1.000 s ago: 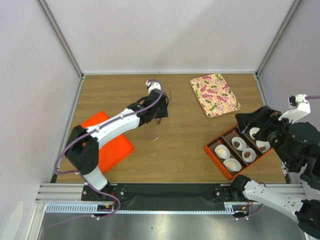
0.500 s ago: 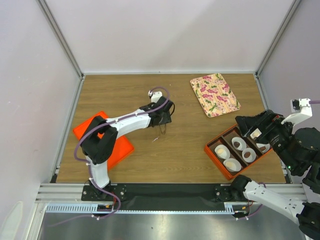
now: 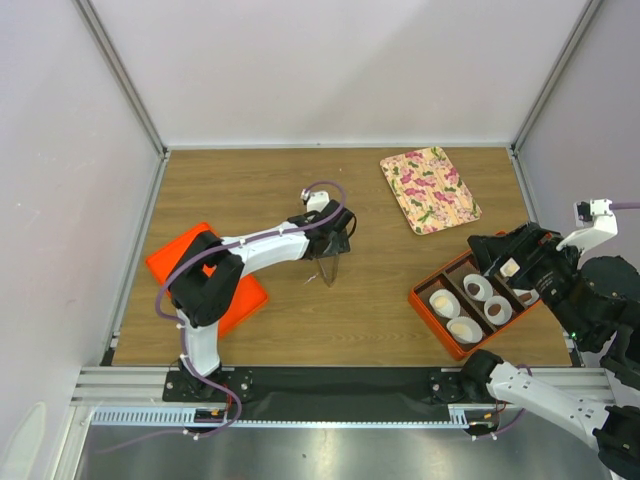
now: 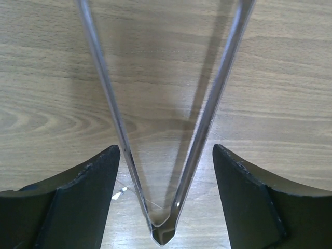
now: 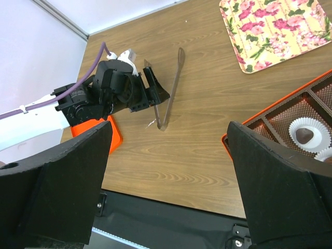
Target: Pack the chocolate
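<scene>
Change, left arm: against one second ago, the left gripper [image 4: 166, 148] has come nearer the arm bases and slightly right. Its elbow has folded back over the orange lid [image 3: 250, 297].
Change, tongs: the clear tongs [image 3: 328, 270] have travelled with that gripper. The hinge end now lies beside a small white scrap [image 4: 120, 193] on the table [image 3: 380, 330].
Change, right arm: the right gripper [image 5: 169, 140] has shifted only slightly. It now covers more of the far cup in the box.
Left gripper state: fingers [image 4: 83, 197] wide apart, one on each outer side of the tongs just above the hinge, clear of them. The tong arms spread in a V.
Right gripper state: fingers wide apart with nothing between them, hanging over the far end of the orange box [image 3: 425, 305].
Orange box: long compartments side by side, with white paper cups [image 3: 444, 302] in them.
Chocolate: dark pieces [image 3: 497, 311] sit in the two cups of the middle compartment. The right wrist view also shows one piece in a cup.
Near-left compartment: two cups showing pale insides.
Far compartment: mostly hidden by the gripper; part of a white paper cup shows.
Floral tray [image 3: 430, 188]: far right of the table, apart from the box.
</scene>
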Controlling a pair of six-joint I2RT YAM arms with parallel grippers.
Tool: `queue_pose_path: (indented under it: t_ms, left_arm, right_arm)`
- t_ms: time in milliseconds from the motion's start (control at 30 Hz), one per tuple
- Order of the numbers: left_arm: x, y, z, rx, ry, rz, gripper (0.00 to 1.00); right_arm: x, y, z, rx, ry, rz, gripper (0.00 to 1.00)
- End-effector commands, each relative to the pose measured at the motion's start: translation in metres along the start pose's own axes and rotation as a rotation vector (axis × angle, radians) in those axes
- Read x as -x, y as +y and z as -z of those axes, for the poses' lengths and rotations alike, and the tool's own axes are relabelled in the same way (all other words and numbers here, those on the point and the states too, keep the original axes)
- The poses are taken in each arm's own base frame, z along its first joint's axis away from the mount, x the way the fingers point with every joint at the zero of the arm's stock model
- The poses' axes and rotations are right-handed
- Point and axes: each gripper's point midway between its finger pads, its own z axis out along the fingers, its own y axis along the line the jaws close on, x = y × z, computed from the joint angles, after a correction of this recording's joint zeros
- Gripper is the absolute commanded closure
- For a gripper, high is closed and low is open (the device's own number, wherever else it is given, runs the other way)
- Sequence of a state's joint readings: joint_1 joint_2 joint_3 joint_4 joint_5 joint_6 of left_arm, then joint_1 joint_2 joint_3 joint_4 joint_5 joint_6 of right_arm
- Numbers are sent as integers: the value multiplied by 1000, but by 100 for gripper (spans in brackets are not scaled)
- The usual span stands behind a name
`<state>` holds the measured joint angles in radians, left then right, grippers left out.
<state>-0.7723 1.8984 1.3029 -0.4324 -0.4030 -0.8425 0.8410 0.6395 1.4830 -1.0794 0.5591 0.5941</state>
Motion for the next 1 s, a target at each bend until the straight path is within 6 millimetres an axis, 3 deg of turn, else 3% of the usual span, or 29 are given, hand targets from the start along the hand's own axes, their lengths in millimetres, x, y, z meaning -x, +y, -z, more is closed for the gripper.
queue_pose_path:
  t_ms: [0, 200, 300, 367, 500, 533, 600, 633, 700, 733, 833, 967]
  left_arm:
    - [13, -7, 5, -3, -39, 41, 21]
    - [17, -8, 15, -16, -34, 45, 19]
    - [37, -7, 35, -21, -79, 28, 20]
    - [63, -1, 59, -22, -150, 20, 21]
    - [90, 50, 88, 64, -212, 52, 20]
    - [86, 80, 80, 120, -196, 68, 20]
    - [91, 108, 87, 132, -202, 109, 21]
    - [85, 141, 79, 198, -181, 141, 21]
    - [86, 177, 78, 251, -184, 195, 21]
    - [74, 193, 72, 280, -157, 192, 21]
    - [59, 219, 62, 327, -107, 227, 23]
    - [48, 227, 46, 366, -65, 221, 25]
  right_arm:
    - [5, 3, 1, 18, -21, -3, 2]
    - [1, 4, -3, 15, -10, -6, 2]
    - [-3, 9, -7, 21, 13, 4, 2]
    - [-6, 12, -10, 29, 26, 9, 2]
    - [-20, 21, -21, 54, 64, 21, 2]
    - [-22, 24, -22, 65, 72, 20, 2]
    - [-30, 32, -26, 100, 97, 18, 2]
    - [-36, 32, -29, 102, 115, 26, 2]
    - [-42, 37, -30, 126, 139, 33, 2]
    - [-46, 38, -32, 126, 150, 39, 2]
    - [-51, 37, -32, 135, 161, 43, 2]
    - [-52, 36, -31, 145, 153, 45, 2]
